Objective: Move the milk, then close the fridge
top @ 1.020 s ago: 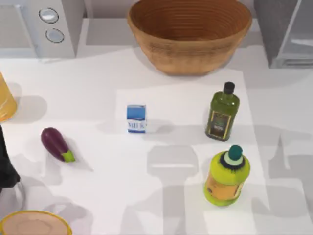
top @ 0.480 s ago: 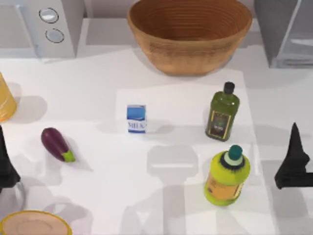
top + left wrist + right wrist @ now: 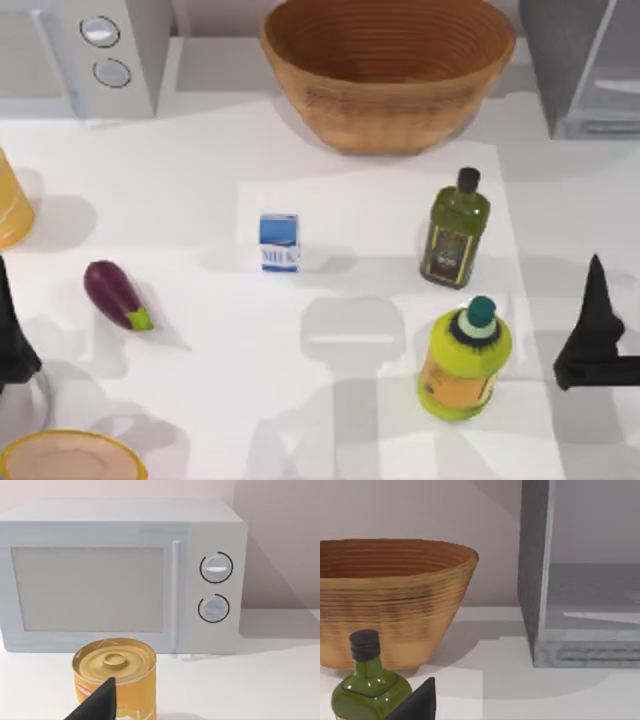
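The milk (image 3: 279, 242), a small carton with a blue top and white base, stands upright near the middle of the table. The grey fridge (image 3: 585, 65) sits at the back right corner, and its pale inside (image 3: 592, 610) shows in the right wrist view. My right gripper (image 3: 597, 300) hovers at the table's right edge, right of the yellow-green bottle and far from the milk. My left gripper (image 3: 6, 325) stays at the left edge, beyond the eggplant. Neither gripper touches anything.
A dark green oil bottle (image 3: 455, 230) and a yellow-green bottle with a teal cap (image 3: 465, 360) stand between the right gripper and the milk. A wicker basket (image 3: 388, 65) sits at the back, a microwave (image 3: 90, 50) back left, with an eggplant (image 3: 118, 295), a yellow can (image 3: 115, 675) and a bowl (image 3: 70, 458) at the left.
My right gripper came into the top view from the right edge and has since crept slightly left. The milk and bottles have not moved.
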{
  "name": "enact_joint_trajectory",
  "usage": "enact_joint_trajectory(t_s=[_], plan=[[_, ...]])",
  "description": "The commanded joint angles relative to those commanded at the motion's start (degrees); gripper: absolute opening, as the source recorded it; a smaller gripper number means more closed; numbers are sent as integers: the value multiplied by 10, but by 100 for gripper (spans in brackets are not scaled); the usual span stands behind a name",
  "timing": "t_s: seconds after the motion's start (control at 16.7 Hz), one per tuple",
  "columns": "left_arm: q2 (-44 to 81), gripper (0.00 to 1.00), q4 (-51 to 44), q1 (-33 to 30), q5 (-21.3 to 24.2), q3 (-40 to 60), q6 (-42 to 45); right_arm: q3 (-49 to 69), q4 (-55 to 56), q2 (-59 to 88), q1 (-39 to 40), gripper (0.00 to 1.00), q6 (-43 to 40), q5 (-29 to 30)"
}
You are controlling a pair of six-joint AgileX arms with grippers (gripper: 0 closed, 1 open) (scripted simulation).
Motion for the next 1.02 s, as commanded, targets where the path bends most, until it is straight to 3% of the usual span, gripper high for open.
enact_joint_trajectory(t_s=[0.42,1.02], plan=[[0,100,0,0,0,0,0,134,71,171,32,100,0,38],[0,100,0,0,0,0,0,512,241,756,85,100,0,123]])
